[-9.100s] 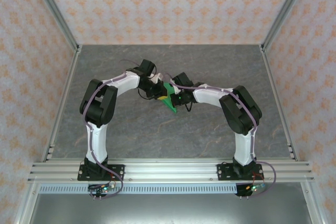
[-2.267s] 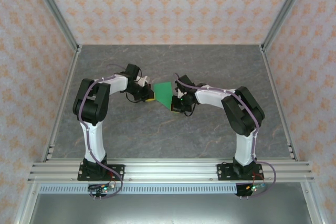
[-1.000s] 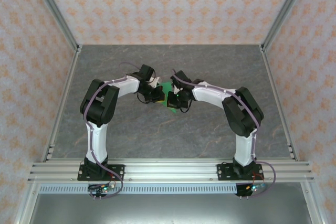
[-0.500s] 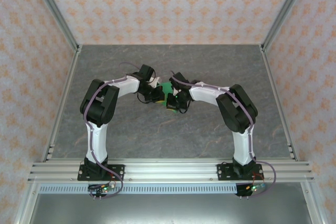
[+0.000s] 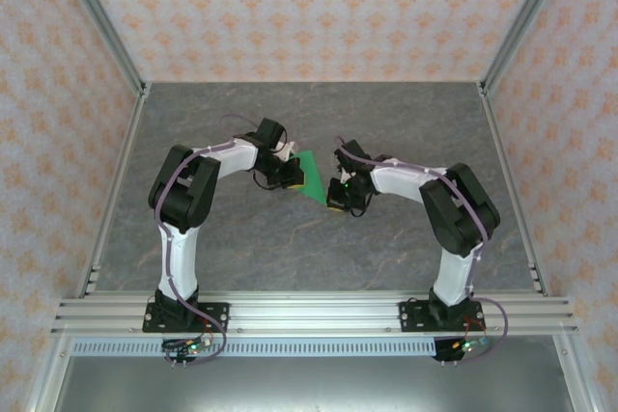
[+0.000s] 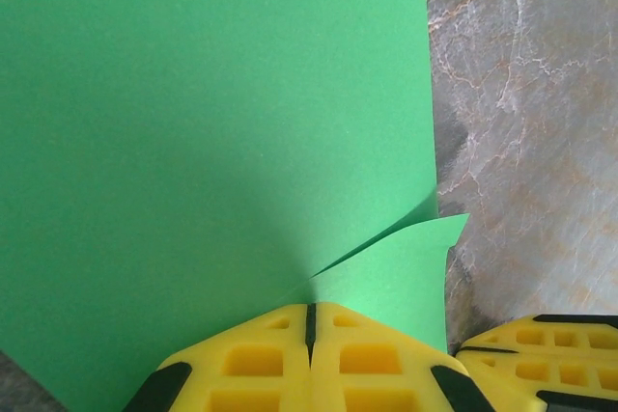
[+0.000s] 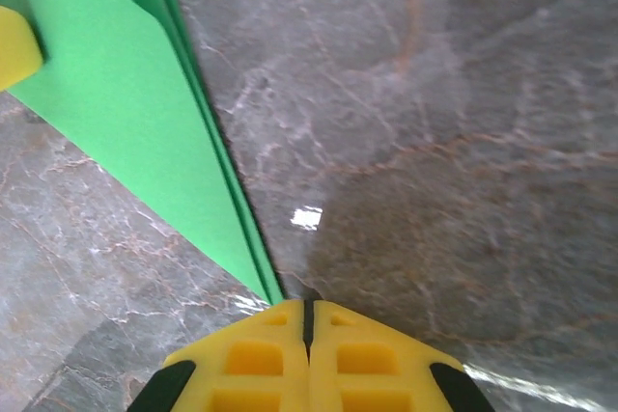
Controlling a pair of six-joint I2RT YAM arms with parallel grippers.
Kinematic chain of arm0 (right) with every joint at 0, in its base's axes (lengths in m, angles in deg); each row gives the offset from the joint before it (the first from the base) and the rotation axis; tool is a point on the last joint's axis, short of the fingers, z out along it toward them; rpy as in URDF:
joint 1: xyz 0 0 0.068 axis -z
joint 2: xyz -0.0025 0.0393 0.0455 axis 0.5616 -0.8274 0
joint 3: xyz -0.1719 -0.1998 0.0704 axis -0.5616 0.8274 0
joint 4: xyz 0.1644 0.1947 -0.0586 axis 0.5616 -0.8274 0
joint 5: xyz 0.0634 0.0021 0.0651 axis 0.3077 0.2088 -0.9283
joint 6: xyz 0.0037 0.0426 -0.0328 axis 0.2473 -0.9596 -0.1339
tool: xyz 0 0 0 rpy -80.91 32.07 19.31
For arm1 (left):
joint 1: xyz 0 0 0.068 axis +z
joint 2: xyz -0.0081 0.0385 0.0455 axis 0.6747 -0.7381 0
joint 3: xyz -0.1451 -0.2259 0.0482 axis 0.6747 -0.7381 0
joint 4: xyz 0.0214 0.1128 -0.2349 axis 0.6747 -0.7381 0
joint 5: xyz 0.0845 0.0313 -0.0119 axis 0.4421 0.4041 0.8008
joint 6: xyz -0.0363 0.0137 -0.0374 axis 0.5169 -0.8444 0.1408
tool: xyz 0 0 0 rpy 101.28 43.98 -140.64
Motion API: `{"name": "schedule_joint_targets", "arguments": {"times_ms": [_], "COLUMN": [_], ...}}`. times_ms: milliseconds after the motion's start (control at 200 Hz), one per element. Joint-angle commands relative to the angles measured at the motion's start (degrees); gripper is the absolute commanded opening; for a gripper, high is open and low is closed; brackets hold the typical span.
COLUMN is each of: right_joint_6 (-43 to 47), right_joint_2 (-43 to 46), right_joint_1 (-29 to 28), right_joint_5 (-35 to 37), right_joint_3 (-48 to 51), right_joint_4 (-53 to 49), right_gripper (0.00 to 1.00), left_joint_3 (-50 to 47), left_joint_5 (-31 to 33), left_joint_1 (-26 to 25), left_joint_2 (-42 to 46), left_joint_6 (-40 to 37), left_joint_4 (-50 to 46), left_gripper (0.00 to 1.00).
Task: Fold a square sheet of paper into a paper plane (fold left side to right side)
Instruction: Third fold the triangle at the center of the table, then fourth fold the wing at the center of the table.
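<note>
Paper plane (image 5: 314, 176) runs diagonally, tip toward closed right tool (image 5: 337, 204), wide end clamped by left tool (image 5: 294, 179).

The left arm (image 5: 174, 258) and right arm (image 5: 447, 272) — white links, black joints — carry purple cables; the fingers (image 6: 256, 359) are yellow, pocketed, black-cornered.

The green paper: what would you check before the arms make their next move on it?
1. Is the left gripper shut? Ok.
2. Is the right gripper shut? Ok.
3. Does the green paper sit on the table between both grippers? Ok.
4. Are the right gripper's tips at the paper's pointed corner? Ok.
5. Are the paper's layers flat? Not ok: a flap lifts beside the left gripper's tips.
6. Is the left gripper truly pinching the paper rather than pressing on it? Cannot tell.
</note>
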Motion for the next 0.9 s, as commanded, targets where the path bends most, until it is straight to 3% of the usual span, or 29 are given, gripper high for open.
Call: {"name": "schedule_joint_targets", "arguments": {"times_ms": [0, 215, 485, 596, 746, 896], "right_joint_6": [1.6, 7.6, 14.6, 16.1, 18.3, 20.9], "right_joint_2": [1.9, 5.8, 1.3, -1.6, -5.6, -7.2], "right_joint_1": [0.7, 0.7, 0.7, 0.7, 0.7, 0.7], "right_joint_5": [2.6, 6.3, 10.8, 9.9, 4.8, 4.7], "right_joint_3": [0.9, -2.3, -10.5, -14.1, -16.7, -16.6], "right_joint_4": [-5.6, -5.4, -1.5, 0.0, 2.0, 3.0], "right_gripper": [0.00, 0.03, 0.44, 0.53, 0.55, 0.56], "left_joint_3": [-0.2, 0.6, -1.8, -3.7, -4.9, -5.5], "left_joint_5": [5.3, 0.5, 3.3, 3.1, 2.1, 1.7], "left_joint_1": [0.2, 0.3, 3.8, 5.3, 5.3, 5.4], "left_joint_2": [-2.2, 3.9, 13.4, 13.6, 11.9, 10.6], "left_joint_6": [-1.6, 0.3, 2.5, 4.1, 5.7, 6.4], "left_joint_4": [-2.2, -1.8, -2.4, -2.2, -0.6, 0.9], "left_gripper": [0.00, 0.11, 0.38, 0.44, 0.47, 0.49]}}
